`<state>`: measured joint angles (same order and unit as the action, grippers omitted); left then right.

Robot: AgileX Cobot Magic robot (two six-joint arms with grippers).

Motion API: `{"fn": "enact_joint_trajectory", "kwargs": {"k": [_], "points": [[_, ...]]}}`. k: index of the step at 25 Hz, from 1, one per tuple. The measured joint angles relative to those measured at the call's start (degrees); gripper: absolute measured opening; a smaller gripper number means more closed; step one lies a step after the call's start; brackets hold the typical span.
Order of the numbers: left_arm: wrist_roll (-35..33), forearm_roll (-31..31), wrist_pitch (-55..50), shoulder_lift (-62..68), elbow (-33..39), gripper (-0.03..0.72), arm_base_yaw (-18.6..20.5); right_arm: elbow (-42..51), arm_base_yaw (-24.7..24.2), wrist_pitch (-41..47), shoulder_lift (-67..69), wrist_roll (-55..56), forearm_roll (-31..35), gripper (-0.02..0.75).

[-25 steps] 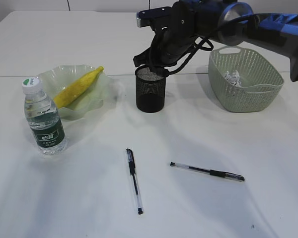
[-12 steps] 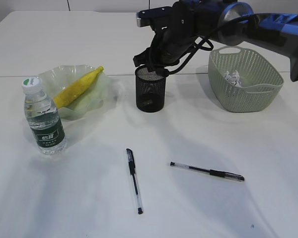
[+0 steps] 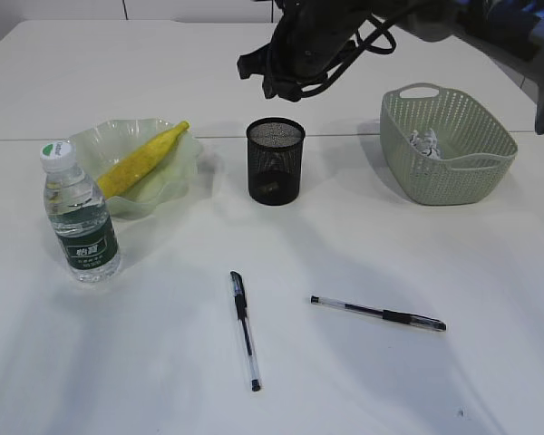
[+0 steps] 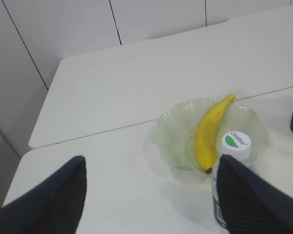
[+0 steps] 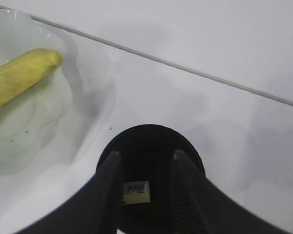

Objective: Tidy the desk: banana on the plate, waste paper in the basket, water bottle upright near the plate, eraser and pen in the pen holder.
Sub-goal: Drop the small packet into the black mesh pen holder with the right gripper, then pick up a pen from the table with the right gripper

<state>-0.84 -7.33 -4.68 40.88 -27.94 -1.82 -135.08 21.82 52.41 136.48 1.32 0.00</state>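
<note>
Cream eraser now lies inside the holder; my right end effector, slightly parted and empty, has lifted clear. Two pens remain on the surface.

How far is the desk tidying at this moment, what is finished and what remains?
Done: the banana lies on the plate, the water bottle stands upright beside it, crumpled paper is in the basket, and the eraser sits inside the pen holder. In hand: nothing; the right gripper hangs open above the holder. Left: two pens lie on the desk.
</note>
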Motion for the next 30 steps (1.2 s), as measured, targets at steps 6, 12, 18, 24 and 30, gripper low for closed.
{"fn": "enact_joint_trajectory", "kwargs": {"k": [6,12,18,24,30], "points": [[0.0,0.94,0.0,0.0,0.0,0.591,0.0,-7.07,0.0,10.75,0.0,2.44,1.85,0.249],[0.0,1.21,0.0,0.0,0.0,0.591,0.0,-13.15,0.0,18.75,0.0,3.74,2.36,0.249],[0.0,1.3,-0.1,0.0,0.0,0.591,0.0,-14.88,0.0,19.37,0.0,4.22,7.13,0.249],[0.0,1.3,-1.25,0.0,0.0,0.591,0.0,-14.88,0.0,19.46,0.0,4.37,9.95,0.249],[0.0,1.3,-3.67,0.0,0.0,0.591,0.0,-14.88,0.34,19.58,-0.37,4.07,12.88,0.249]]}}
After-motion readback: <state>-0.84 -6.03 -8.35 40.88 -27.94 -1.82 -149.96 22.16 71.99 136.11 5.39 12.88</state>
